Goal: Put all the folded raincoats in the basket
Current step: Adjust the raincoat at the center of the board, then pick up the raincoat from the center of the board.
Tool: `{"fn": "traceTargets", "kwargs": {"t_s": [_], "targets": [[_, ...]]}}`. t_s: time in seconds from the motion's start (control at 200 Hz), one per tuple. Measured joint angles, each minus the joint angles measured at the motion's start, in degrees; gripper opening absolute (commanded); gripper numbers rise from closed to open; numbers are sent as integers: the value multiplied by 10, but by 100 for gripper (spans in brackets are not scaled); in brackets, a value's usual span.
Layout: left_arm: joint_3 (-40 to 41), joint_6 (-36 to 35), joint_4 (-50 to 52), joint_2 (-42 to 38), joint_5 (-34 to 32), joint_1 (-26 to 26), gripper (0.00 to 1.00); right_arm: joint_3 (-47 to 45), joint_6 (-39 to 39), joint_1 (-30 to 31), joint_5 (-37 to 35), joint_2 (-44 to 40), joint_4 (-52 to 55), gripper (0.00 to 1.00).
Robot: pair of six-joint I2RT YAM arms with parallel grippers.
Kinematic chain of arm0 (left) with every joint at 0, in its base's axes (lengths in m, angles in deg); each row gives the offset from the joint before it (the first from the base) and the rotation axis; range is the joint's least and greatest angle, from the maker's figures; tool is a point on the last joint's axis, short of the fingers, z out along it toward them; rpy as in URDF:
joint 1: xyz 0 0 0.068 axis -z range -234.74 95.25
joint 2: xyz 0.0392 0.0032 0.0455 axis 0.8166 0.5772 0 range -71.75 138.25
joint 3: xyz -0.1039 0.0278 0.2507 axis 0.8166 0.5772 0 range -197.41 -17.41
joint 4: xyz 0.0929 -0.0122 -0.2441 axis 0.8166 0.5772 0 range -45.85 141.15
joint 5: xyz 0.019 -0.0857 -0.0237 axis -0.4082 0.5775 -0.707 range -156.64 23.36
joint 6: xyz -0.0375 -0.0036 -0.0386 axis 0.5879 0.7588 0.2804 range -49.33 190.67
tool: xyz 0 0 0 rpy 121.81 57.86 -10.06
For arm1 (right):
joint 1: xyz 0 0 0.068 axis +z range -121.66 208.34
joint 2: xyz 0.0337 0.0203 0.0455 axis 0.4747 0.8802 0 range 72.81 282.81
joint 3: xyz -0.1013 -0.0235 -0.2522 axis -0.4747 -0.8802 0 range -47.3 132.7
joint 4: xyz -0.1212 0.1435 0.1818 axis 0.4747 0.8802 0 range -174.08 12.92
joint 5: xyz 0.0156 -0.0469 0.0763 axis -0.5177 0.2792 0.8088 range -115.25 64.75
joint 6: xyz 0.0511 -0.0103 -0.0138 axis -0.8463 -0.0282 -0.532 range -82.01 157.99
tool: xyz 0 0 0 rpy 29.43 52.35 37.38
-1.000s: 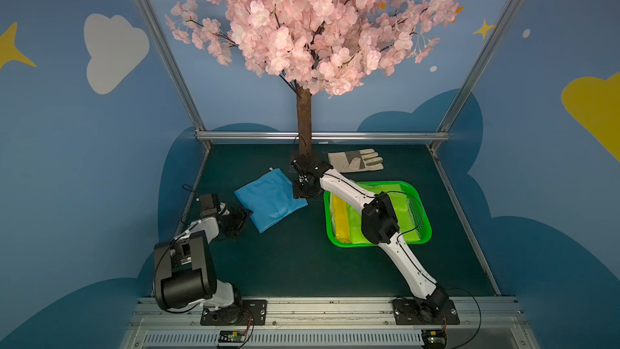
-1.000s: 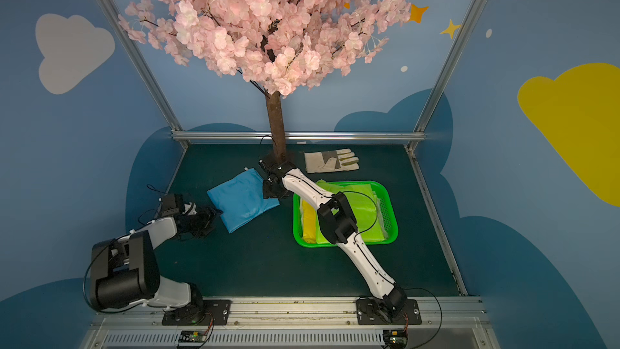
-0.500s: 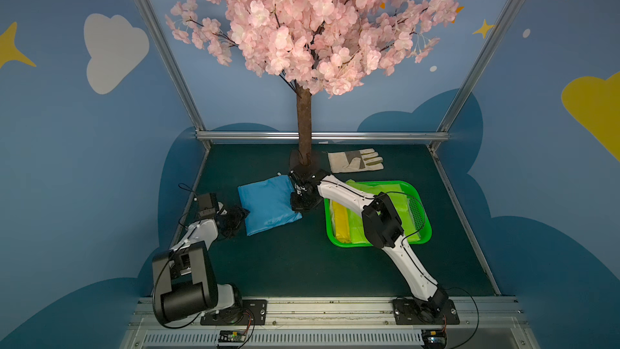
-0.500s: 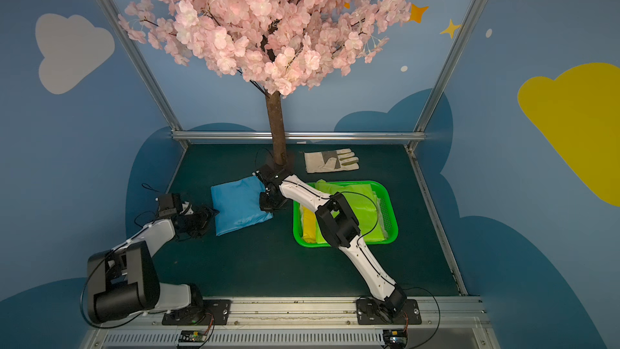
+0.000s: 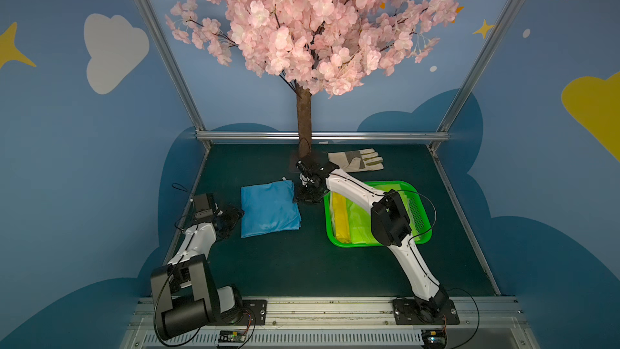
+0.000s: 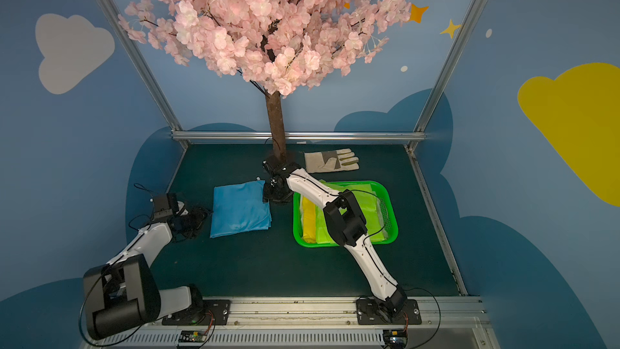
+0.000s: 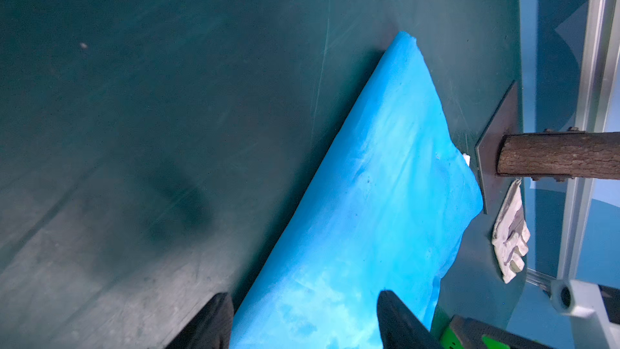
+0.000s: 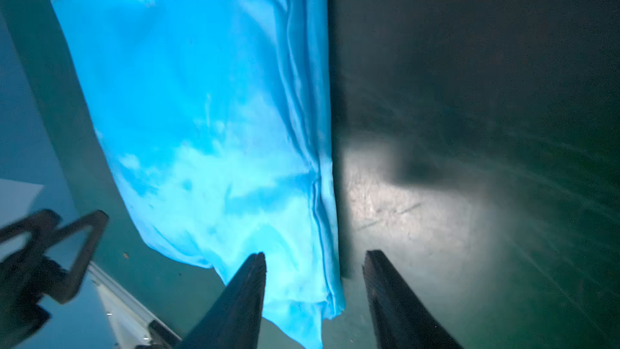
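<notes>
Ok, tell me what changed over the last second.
The blue raincoat turned from skewed to square with the table, its far corner dragged towards the robot by the right gripper, whose jaws now stand open astride its edge. The left gripper drew back a little to the left; the basket and work glove stayed put.

Bare surface [image 5: 312, 263] lay open between raincoat [image 5: 268, 211] and basket [image 5: 419, 213]; the trunk [image 5: 304, 119] and glove [image 5: 355, 160] crowded the far side, and the right arm [image 5: 352, 191] crossed the basket.
</notes>
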Motion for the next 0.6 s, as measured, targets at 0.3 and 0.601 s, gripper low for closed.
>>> {"fn": "traceTargets", "kwargs": {"t_s": [0.3,0.601], "targets": [[0,-4,-5,14,2,0,72,47,-14,-3,56,66,-15,34],[12,-7,-37,16,20,-1,70,47,-4,2,74,77,-16,0]]}}
